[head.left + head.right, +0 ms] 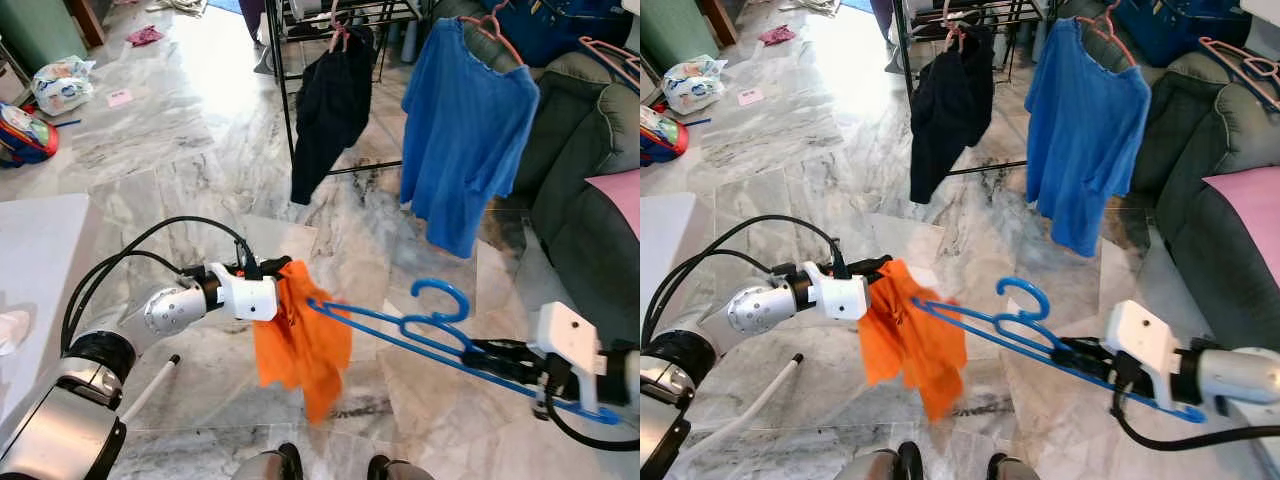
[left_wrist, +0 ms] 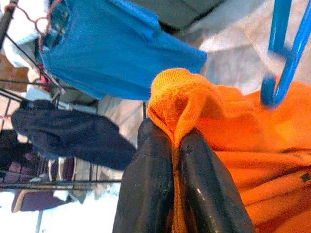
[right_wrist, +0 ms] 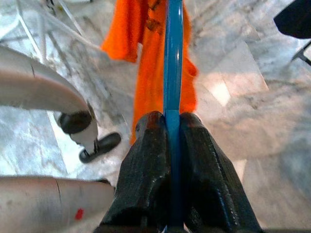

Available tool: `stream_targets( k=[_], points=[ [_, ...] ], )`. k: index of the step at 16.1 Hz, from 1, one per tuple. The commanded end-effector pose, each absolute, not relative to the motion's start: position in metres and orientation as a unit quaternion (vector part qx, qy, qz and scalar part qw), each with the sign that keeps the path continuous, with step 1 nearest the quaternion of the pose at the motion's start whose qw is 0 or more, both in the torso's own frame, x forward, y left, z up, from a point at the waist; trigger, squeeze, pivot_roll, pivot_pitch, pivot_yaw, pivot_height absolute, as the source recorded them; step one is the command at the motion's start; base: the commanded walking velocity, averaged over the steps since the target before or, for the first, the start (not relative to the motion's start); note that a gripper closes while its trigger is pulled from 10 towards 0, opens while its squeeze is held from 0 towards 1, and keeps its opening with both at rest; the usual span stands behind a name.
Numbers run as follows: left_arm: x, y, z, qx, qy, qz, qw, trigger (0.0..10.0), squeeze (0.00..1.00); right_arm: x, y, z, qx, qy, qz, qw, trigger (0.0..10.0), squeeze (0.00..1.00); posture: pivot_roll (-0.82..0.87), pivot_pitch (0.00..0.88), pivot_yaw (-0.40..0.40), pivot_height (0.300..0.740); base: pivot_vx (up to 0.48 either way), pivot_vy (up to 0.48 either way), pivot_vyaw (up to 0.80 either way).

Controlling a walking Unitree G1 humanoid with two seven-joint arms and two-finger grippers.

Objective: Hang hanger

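Left gripper [image 2: 176, 145] is pinched tight on the orange shirt's [image 1: 300, 340] edge, at about 8 o'clock in the head view; right gripper [image 3: 167, 124] is clamped on the blue hanger [image 1: 440, 335] at 4 o'clock, hanger tip just poking into the shirt, rack [image 1: 300, 60] at 12

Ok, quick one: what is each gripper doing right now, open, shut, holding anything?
Left gripper: shut on the orange garment.
Right gripper: shut on the blue hanger.
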State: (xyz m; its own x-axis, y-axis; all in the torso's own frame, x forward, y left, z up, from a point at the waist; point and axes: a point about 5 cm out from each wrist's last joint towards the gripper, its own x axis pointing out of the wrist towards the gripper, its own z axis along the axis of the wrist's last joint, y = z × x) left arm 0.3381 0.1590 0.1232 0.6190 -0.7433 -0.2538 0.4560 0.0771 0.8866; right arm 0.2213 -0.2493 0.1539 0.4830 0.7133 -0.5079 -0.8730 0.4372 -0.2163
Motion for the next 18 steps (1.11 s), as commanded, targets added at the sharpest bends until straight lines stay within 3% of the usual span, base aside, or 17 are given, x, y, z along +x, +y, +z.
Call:
stream_targets(
  k=[1,7,10,12,18],
  points=[
    [0.343,0.165,0.129,0.552,-0.133,-0.396,0.721,10.0,0.00,0.217,-0.251,0.157,-0.235,0.178,0.498,0.815,10.0,0.00,-0.06,0.191,0.077,0.740,0.000,0.000,0.00],
    [0.339,0.157,0.125,0.554,-0.153,-0.416,0.705,10.0,0.00,0.218,-0.255,0.154,-0.254,0.191,0.486,0.814,10.0,0.00,-0.06,0.189,0.083,0.740,0.000,0.000,0.00],
    [0.336,0.161,0.117,0.559,-0.138,-0.417,0.703,10.0,0.00,0.226,-0.264,0.164,-0.275,0.177,0.455,0.828,10.0,0.00,-0.06,0.188,0.089,0.740,0.000,0.000,0.00],
    [0.337,0.166,0.112,0.528,-0.113,-0.400,0.741,10.0,0.00,0.228,-0.263,0.170,-0.273,0.165,0.454,0.832,10.0,0.00,-0.06,0.186,0.092,0.740,0.000,0.000,0.00],
    [0.326,0.144,0.110,0.513,-0.165,-0.452,0.711,10.0,0.00,0.232,-0.257,0.167,-0.269,0.160,0.471,0.825,10.0,0.00,-0.05,0.186,0.092,0.740,0.000,0.000,0.00]
  ],
)
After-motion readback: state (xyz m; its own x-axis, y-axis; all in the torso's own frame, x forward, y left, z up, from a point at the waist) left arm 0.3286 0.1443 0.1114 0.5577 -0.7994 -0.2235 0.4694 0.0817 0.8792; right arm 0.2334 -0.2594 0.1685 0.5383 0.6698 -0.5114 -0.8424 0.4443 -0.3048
